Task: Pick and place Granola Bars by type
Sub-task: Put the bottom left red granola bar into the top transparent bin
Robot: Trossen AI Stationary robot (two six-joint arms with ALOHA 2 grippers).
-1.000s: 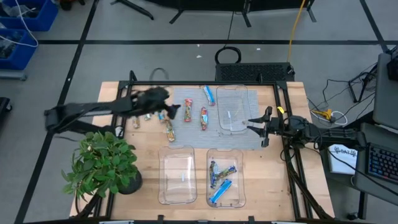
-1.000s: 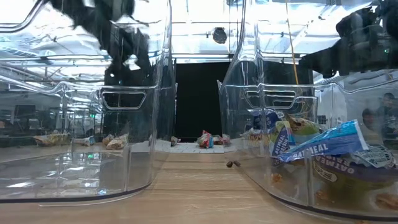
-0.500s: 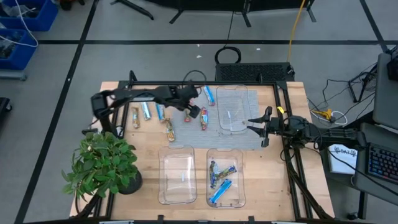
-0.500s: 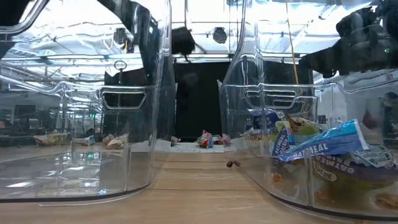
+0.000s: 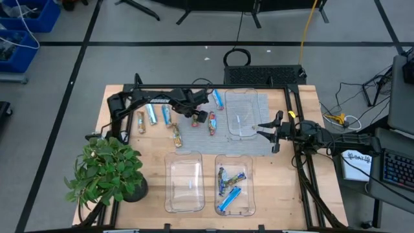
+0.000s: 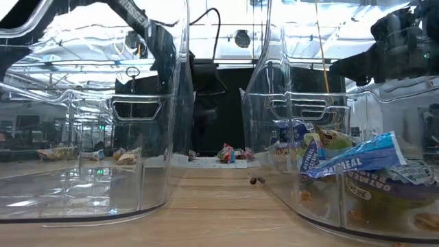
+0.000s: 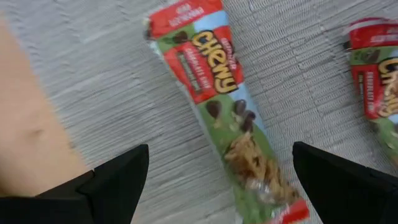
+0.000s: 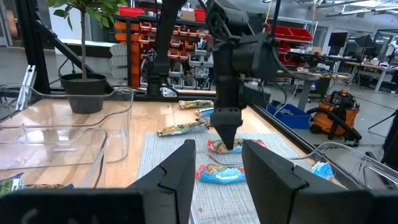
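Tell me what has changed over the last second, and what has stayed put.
The left gripper came down toward the grey mat and now hangs open over a red Chewy bar, not yet gripping it. The right gripper kept its place, mostly closed beside the far clear tray. The bars and trays have not moved.

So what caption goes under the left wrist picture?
Open left gripper poised over a red Chewy granola bar on the gray mat.
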